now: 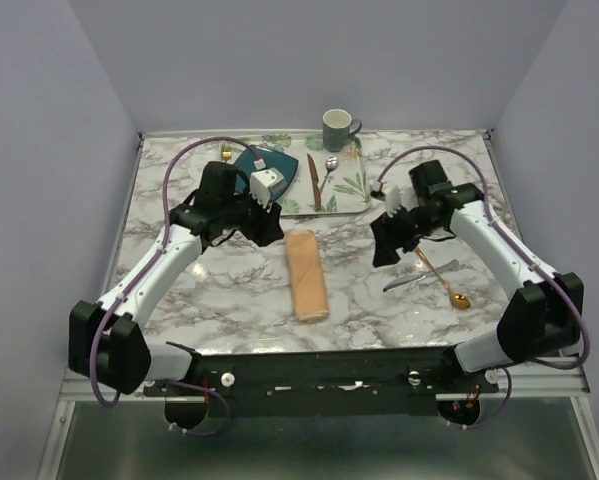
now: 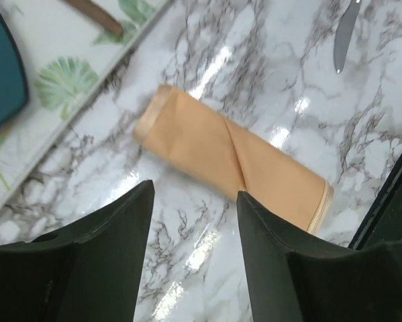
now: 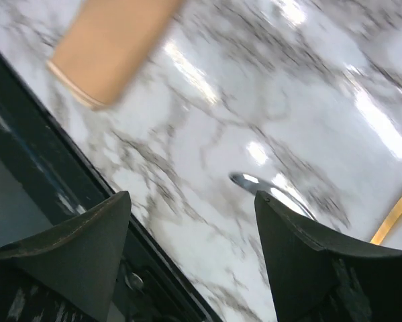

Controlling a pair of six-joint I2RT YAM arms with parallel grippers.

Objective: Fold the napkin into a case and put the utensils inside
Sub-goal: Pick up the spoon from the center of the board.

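The peach-tan napkin (image 1: 307,275) lies folded into a long narrow strip in the middle of the marble table; the left wrist view shows one flap of the napkin (image 2: 234,157) crossing over the other. My left gripper (image 1: 269,228) hovers open just left of the strip's far end, and the left gripper (image 2: 195,194) has only marble between its fingers. Right of the napkin lie the silver knife (image 1: 419,275) and the gold spoon (image 1: 444,280), crossing each other. My right gripper (image 1: 387,245) hangs open above the knife (image 3: 268,191), with the spoon handle (image 3: 392,218) at the edge.
A leaf-patterned tray (image 1: 351,188) at the back carries a teal plate (image 1: 279,172), a brown-handled knife (image 1: 314,182) and another utensil (image 1: 329,168). A grey-green mug (image 1: 337,128) stands on it, at the back edge. The table's dark front edge (image 3: 53,168) runs close under the right gripper.
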